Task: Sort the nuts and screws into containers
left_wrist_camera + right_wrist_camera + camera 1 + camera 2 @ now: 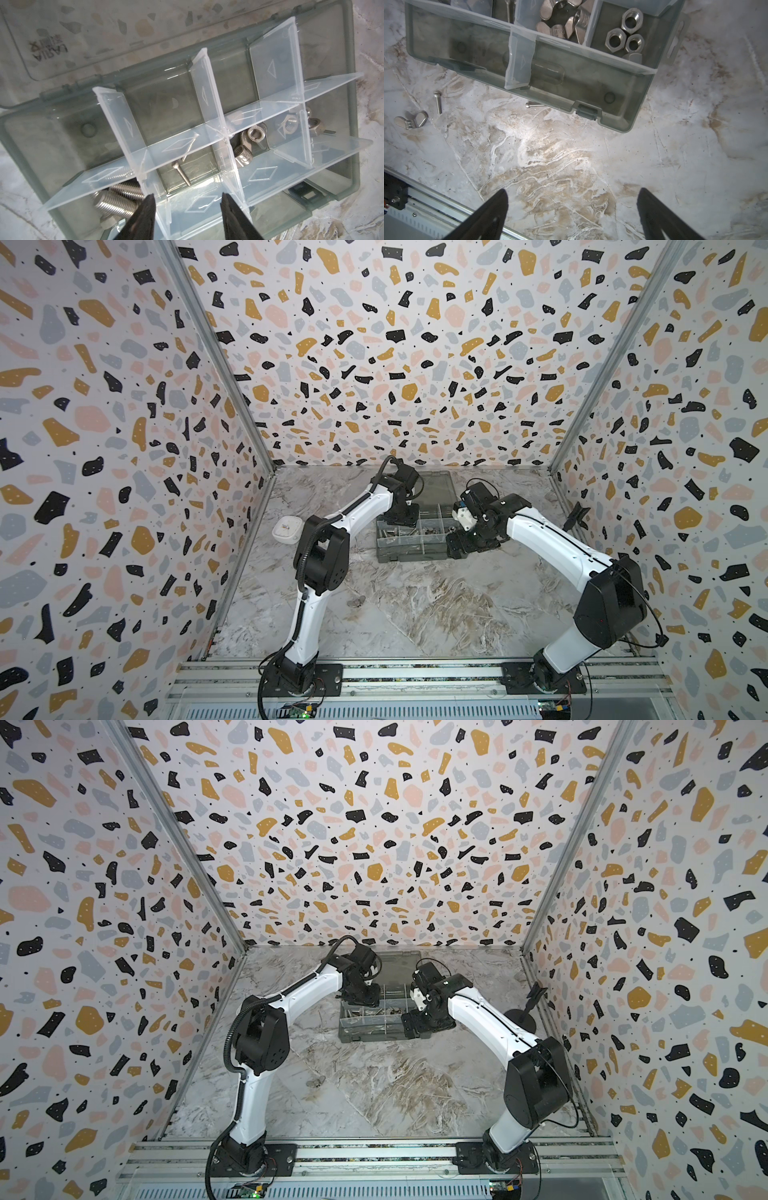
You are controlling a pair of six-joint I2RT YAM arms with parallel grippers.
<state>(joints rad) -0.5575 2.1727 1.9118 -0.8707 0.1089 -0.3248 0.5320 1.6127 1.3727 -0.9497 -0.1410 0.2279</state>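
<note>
The grey organiser box (399,556) sits open toward the back of the marbled tabletop (571,145), its lid (83,31) laid flat behind it and clear dividers splitting it into compartments (164,108). The left end effector (188,196) hovers above the middle of the box with its jaws released and nothing between them. Below it, two slender screws lie in a compartment. The neighbouring compartment holds thick threaded bolts (116,199). On the screws' other side one compartment holds a heap of wing nuts (562,18), and the end compartment beyond it holds hex nuts (625,37). The right end effector (573,191) hangs over bare tabletop in front of the box, its jaws spread wide and empty. Two loose screws (438,102) lie unsorted on the tabletop, one of them just beside the box's front wall, and a loose wing nut (411,121) rests near the other. In a top view a small grey speck (355,602) on the tabletop may be that same nut, though it is too small to tell. A white case (286,529) stands to the left of the box, well apart from it.
</note>
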